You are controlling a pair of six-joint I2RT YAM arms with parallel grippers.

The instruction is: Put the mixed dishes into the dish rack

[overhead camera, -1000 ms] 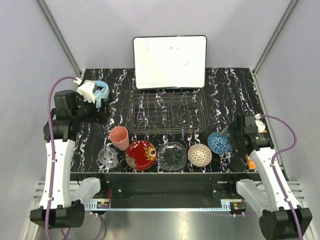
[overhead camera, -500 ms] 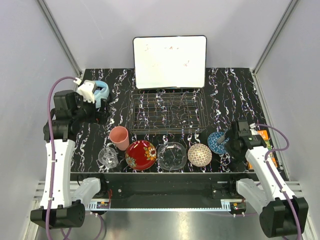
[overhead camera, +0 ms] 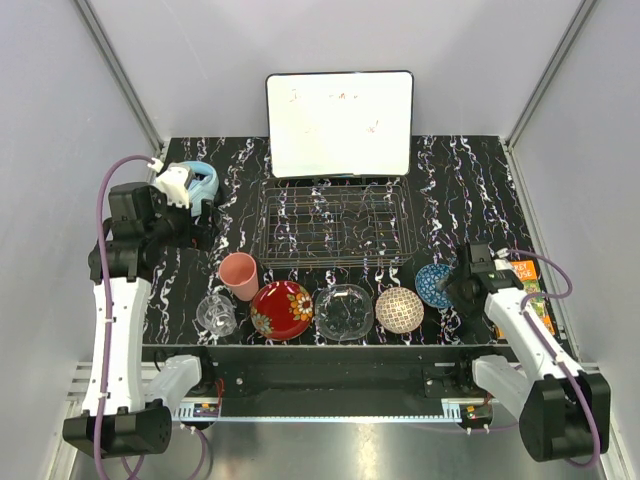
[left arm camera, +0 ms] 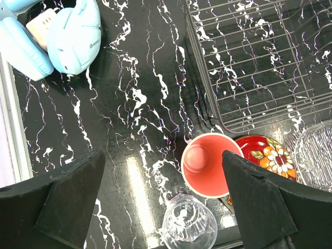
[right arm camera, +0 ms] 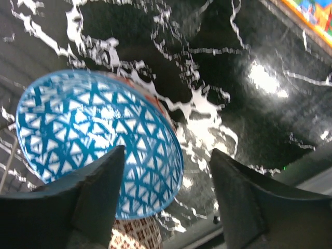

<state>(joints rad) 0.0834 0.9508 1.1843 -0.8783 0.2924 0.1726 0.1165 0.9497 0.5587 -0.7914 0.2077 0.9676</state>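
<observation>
The silver wire dish rack (overhead camera: 335, 225) lies mid-table, its corner in the left wrist view (left arm camera: 249, 62). In a row in front stand the clear glass mug (overhead camera: 216, 313), pink cup (overhead camera: 240, 275), red floral plate (overhead camera: 282, 309), clear glass dish (overhead camera: 343, 311), beige patterned bowl (overhead camera: 399, 309) and blue patterned bowl (overhead camera: 436, 284). My left gripper (left arm camera: 163, 205) is open, high above the pink cup (left arm camera: 211, 164) and glass mug (left arm camera: 189, 226). My right gripper (right arm camera: 168, 199) is open, low over the right rim of the blue bowl (right arm camera: 98, 150), one finger over it, one beside it.
Light-blue headphones (overhead camera: 195, 183) lie at the table's left rear. A white whiteboard (overhead camera: 340, 123) stands behind the rack. An orange packet (overhead camera: 528, 290) lies at the right edge by my right arm. Grey walls close in both sides.
My right arm has swung in and down toward the blue bowl, its gripper now over the bowl's right rim. The left arm and the dishes have not moved.
</observation>
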